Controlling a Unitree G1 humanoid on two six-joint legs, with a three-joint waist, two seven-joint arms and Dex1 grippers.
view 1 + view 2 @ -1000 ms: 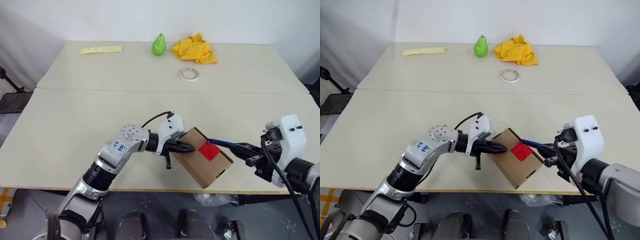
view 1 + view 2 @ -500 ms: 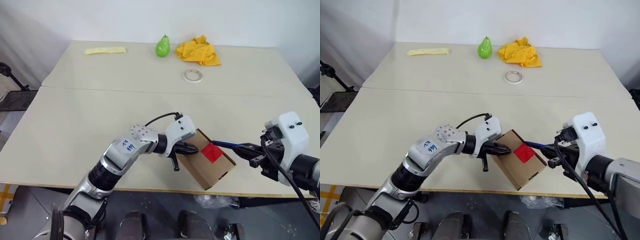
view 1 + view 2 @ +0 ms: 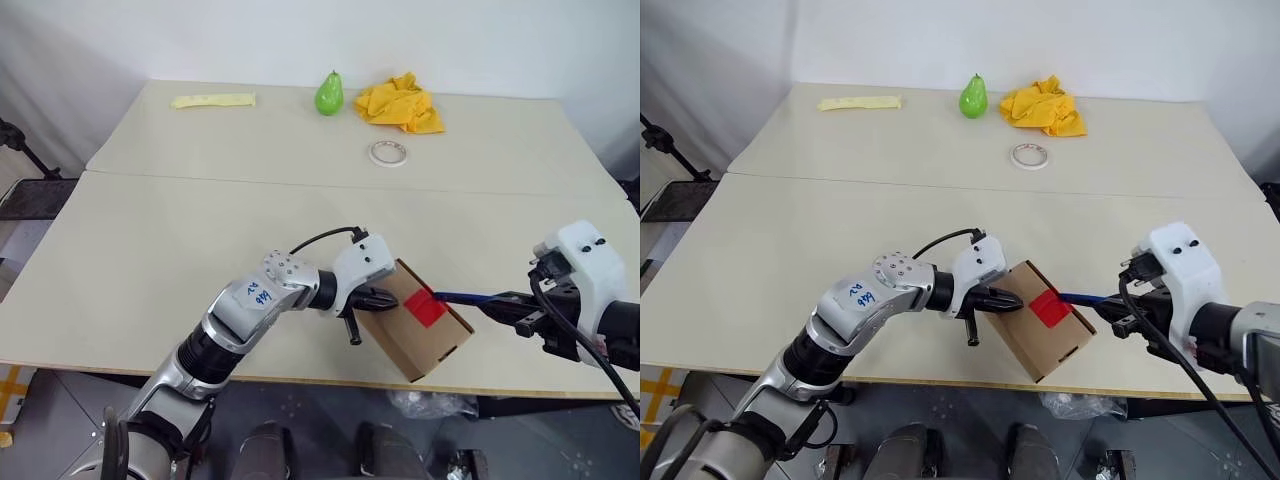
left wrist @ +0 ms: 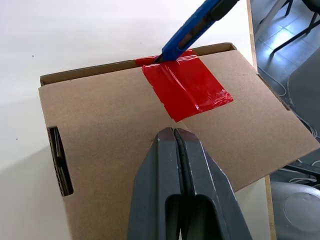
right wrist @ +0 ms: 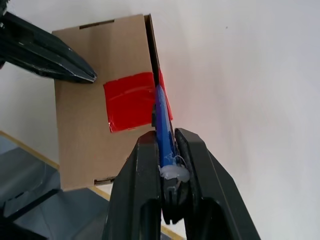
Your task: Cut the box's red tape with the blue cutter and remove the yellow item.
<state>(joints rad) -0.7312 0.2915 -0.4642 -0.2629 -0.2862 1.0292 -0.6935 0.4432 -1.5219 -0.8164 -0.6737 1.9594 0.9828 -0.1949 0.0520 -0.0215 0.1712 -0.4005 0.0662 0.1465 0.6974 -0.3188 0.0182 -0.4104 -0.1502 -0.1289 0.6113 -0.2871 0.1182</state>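
Pressing down on the box near the table's near edge, the left gripper is resting its closed fingertips on the brown top face, jaws pressed together and holding nothing, just beside the red tape. The right gripper is pinching the blue cutter between its fingers and reaching in from the right, so that the cutter's tip is sitting at the right edge of the tape, where the patch is folding over the box's rim. The box's near corner is hanging slightly past the table's near edge. The yellow item is hidden, presumably inside the closed box.

The risks here are looking plain enough. The left gripper is only pushing on the box, not gripping it, so a sideways drag from the cutter could be sliding or spinning the carton toward the table edge and off it. The tip is meeting the tape at its very edge, so it could be skating off the rim instead of biting in. The cutter's stroke is also pointing toward the left fingertips.
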